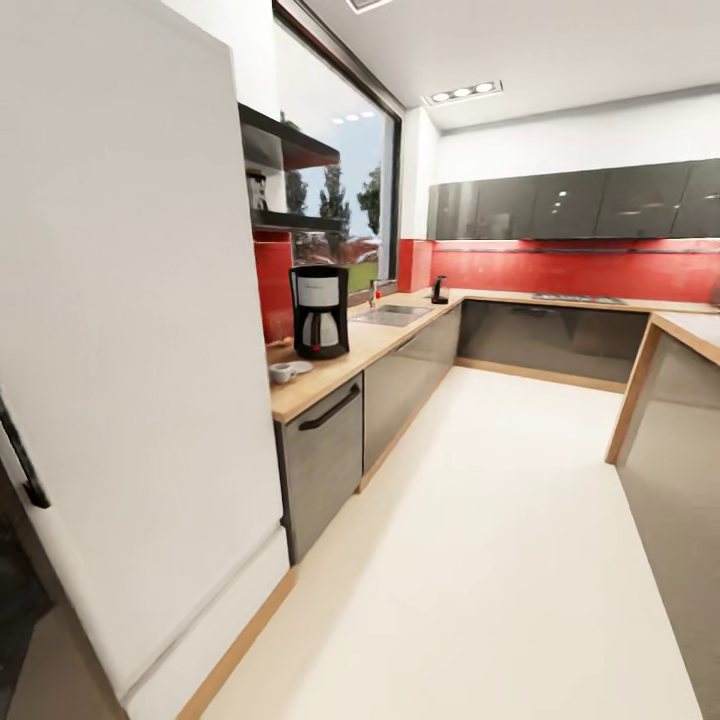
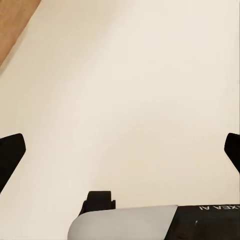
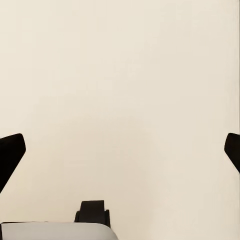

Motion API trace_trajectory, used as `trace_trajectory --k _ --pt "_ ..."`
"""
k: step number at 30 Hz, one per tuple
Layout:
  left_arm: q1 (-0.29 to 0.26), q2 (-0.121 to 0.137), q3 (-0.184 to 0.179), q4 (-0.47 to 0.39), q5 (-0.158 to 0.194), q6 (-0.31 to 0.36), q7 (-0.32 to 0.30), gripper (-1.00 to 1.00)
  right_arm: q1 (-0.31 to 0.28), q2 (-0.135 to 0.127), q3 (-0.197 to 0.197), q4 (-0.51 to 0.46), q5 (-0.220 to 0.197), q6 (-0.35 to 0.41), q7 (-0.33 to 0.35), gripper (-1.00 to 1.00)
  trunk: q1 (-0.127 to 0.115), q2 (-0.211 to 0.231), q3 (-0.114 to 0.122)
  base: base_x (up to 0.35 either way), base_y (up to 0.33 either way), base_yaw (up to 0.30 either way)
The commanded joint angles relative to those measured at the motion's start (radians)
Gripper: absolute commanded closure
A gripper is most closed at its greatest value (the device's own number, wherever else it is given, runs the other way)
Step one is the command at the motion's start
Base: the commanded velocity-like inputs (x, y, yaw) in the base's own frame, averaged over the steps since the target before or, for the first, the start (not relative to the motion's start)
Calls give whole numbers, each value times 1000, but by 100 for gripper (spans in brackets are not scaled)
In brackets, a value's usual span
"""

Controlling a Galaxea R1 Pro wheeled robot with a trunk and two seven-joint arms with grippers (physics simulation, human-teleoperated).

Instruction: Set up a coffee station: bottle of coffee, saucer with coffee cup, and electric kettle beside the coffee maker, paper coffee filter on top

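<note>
Head view took in coffee maker (image 1: 320, 311) on kitchen countertop (image 1: 372, 341), coffee cup (image 1: 281, 373) beside it, left gripper (image 2: 120, 150) and right gripper (image 3: 120, 150) each spread wide over pale floor (image 3: 120, 75) in wrist views

You're in a home kitchen. A light-wood countertop (image 1: 395, 340) with a steel sink (image 1: 392, 315), grey cabinets (image 1: 575, 205) and a coffee maker (image 1: 320, 311) show it.

Left gripper (image 2: 120, 150): both black fingertips cut off by the side edges of the left wrist view, nothing between them.
Right gripper (image 3: 120, 150): same cropping in the right wrist view.
Bottle of coffee (image 1: 257, 190): small, blurred shape on the kitchen shelf (image 1: 300, 221), label unreadable.
Coffee cup (image 1: 281, 373): handle too small to tell.
Dark object (image 1: 439, 290) beyond the sink: too small to identify.
</note>
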Motion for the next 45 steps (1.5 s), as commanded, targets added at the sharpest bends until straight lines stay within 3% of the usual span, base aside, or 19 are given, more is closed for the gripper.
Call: trace_trajectory --k 1,26,45 --pt "1 0 0 -2 0 -1 0 -100 -1 0 0 1 0 -3 0 -100 1 0 -1 292 -173 -254" --pt "1 1 1 -2 0 -1 1 -100 -1 -11 1 3 0 -2 1 -100 1 0 -1 289 -202 -64" --pt "1 2 3 -2 1 -1 3 -100 -1 -11 1 3 0 -2 0 -100 1 0 -1 287 -119 -66"
